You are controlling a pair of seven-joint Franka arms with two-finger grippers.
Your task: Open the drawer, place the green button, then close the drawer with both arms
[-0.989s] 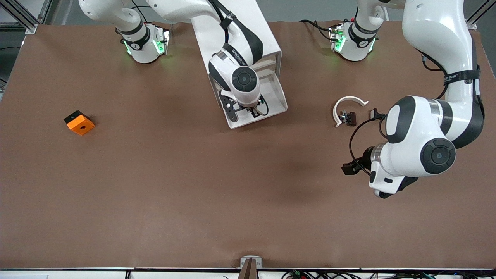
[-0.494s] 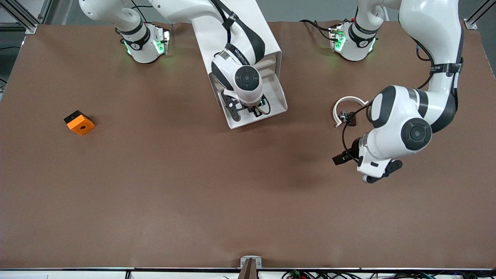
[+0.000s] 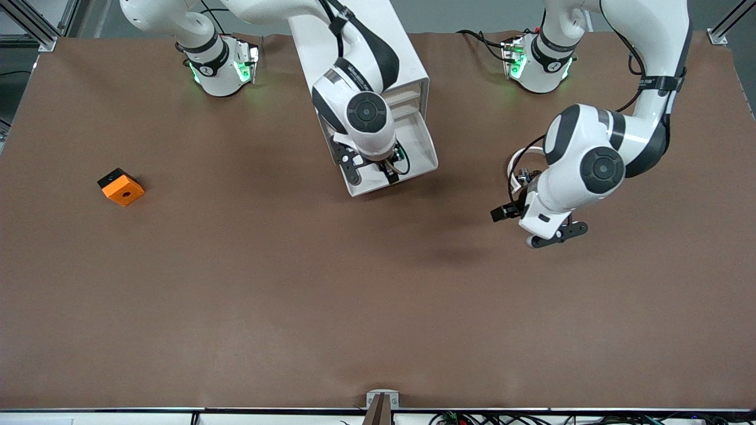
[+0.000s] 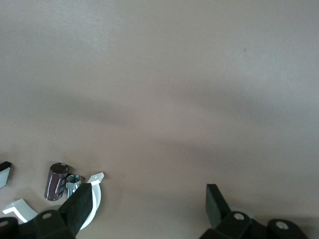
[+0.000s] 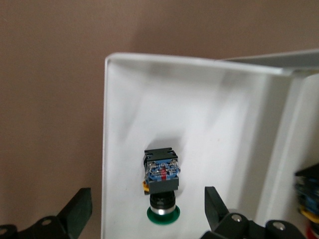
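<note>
The drawer (image 3: 424, 149) stands pulled out of the white cabinet (image 3: 407, 71) toward the front camera. The button (image 5: 162, 186) lies on its side on the drawer's white floor (image 5: 129, 149), its green cap toward my right gripper. That gripper (image 5: 147, 211) hangs open just above the drawer, its fingers apart on either side of the button and not touching it. In the front view the right gripper (image 3: 373, 172) and its wrist cover the button. My left gripper (image 3: 527, 227) is open and holds nothing, high over the table beside the white ring (image 4: 94, 199).
An orange cube (image 3: 120, 186) with a hole sits toward the right arm's end of the table. The white ring (image 3: 525, 154), a dark cylinder (image 4: 56, 181) and small clips (image 3: 522, 176) lie under the left arm's wrist.
My right gripper has opened and let the button go onto the drawer floor. The left arm has swung in toward the cabinet and now covers part of the ring.
</note>
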